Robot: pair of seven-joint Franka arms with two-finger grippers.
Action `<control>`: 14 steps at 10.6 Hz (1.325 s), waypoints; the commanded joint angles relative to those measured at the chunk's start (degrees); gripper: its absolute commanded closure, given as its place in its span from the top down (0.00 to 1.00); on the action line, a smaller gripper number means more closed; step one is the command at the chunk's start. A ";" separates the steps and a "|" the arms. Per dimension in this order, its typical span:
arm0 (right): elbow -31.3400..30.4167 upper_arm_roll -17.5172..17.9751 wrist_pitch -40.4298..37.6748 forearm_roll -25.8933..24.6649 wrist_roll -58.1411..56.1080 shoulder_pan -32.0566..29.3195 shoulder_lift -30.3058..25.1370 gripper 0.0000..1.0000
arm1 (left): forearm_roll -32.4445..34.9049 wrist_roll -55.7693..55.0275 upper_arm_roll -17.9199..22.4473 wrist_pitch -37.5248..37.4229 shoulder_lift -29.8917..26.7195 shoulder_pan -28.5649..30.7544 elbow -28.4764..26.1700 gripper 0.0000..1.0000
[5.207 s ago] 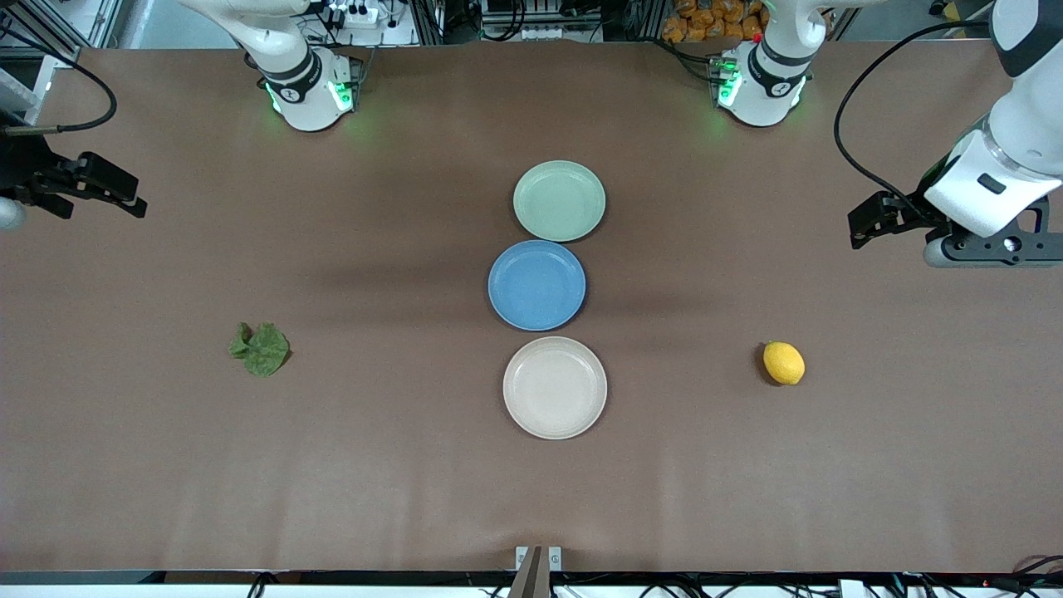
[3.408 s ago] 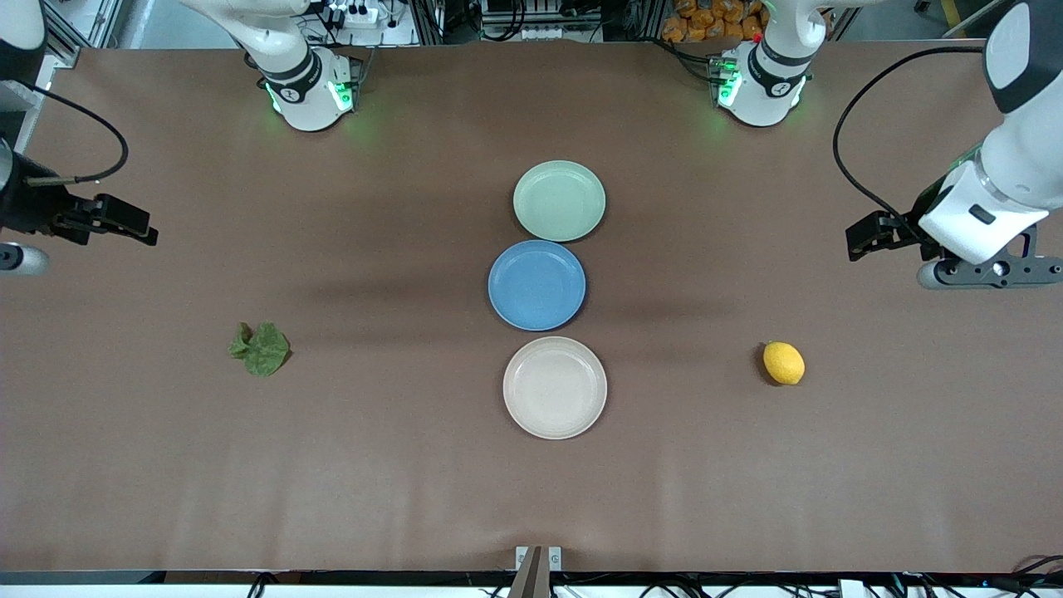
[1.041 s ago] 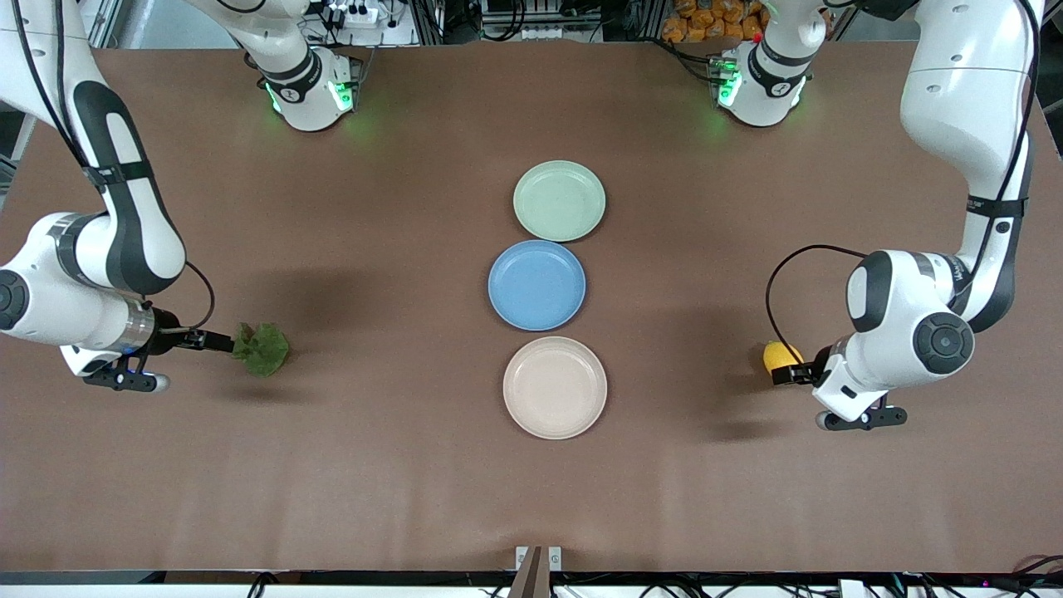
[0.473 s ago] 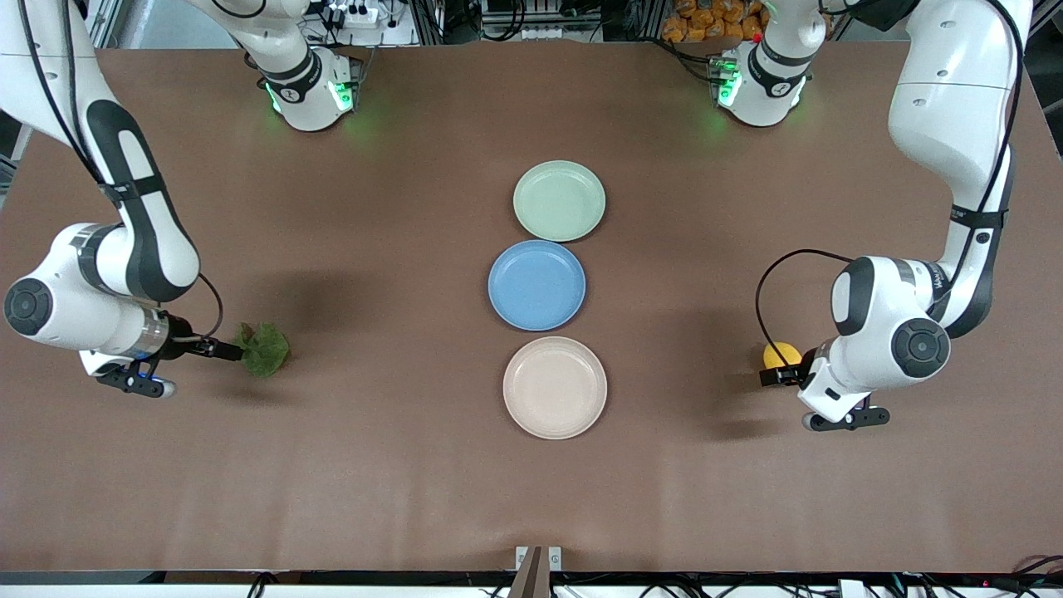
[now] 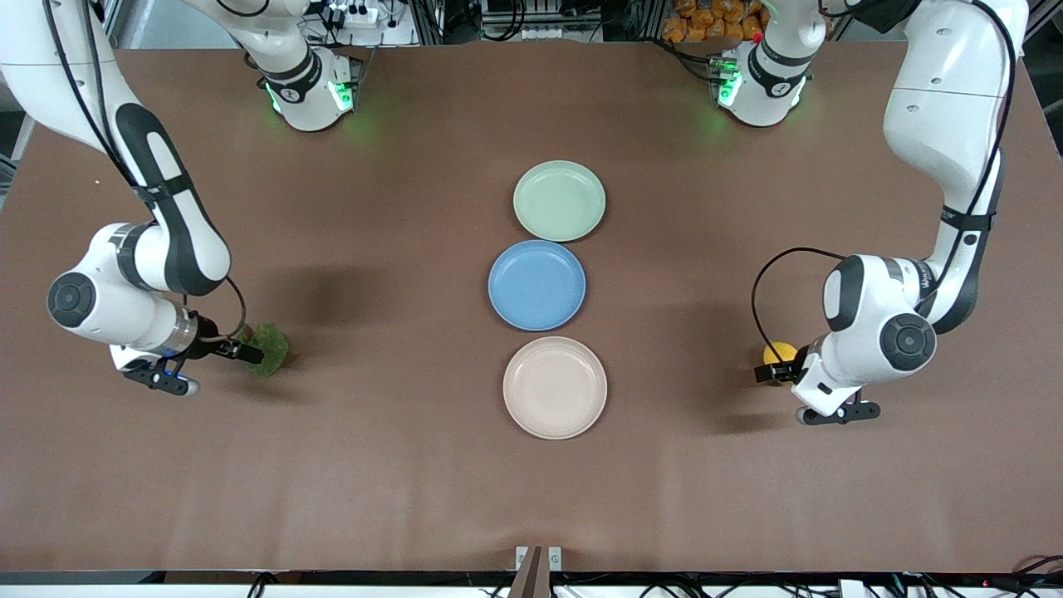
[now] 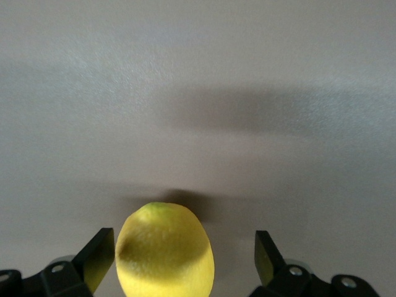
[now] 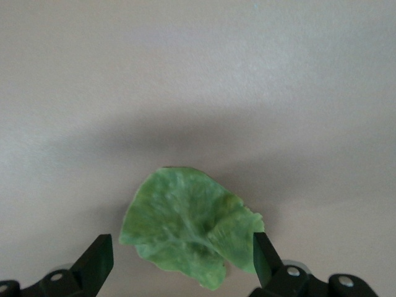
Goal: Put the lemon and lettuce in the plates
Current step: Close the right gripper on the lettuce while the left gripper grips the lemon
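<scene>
The yellow lemon lies on the table toward the left arm's end. My left gripper is low around it and open. In the left wrist view the lemon sits between the two fingers, close to one and clear of the other. The green lettuce lies toward the right arm's end. My right gripper is open and low at it, with the lettuce between its fingers. A mint green plate and a beige-pink plate stand mid-table, nothing on either.
A blue plate sits between the two task plates, the three in a row down the middle of the brown table. The mint green plate is the farthest from the front camera and the beige-pink one the nearest.
Both arms have come down from the table's ends. Over the last second each open gripper has slid in around its item; lemon and lettuce have not moved.
</scene>
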 commanded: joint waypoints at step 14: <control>-7.17 0.33 9.00 -0.56 0.47 -1.32 -0.82 1.00 | 2.70 -1.47 0.27 12.23 -0.49 0.68 -9.50 1.00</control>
